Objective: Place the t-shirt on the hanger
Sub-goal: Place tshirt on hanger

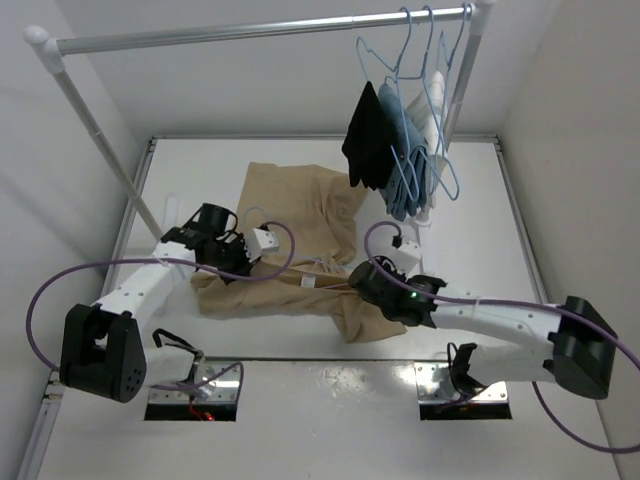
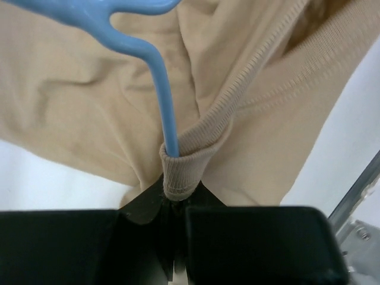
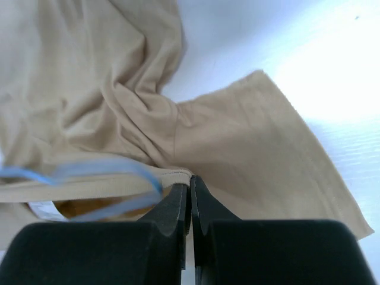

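Observation:
The tan t-shirt (image 1: 300, 215) lies crumpled on the white table between my two arms. My left gripper (image 1: 258, 255) is shut on a fold of its ribbed collar (image 2: 181, 172). The pale-blue hanger (image 2: 163, 95) runs down into that same fold, right at the jaw tips of the left gripper (image 2: 177, 199). My right gripper (image 1: 357, 278) is shut on the collar's other edge (image 3: 175, 174), as the right wrist view (image 3: 190, 181) shows. There the hanger (image 3: 89, 172) is a blurred blue loop lying over the collar, left of the jaws. In the top view the hanger is faintly visible against the cloth.
A metal rail (image 1: 250, 30) crosses the back, with a slanted pole (image 1: 105, 150) at the left. At its right end hang like hangers bearing a black garment (image 1: 366, 140), a blue one (image 1: 405, 165) and a white one (image 1: 435, 125). Walls close in both sides.

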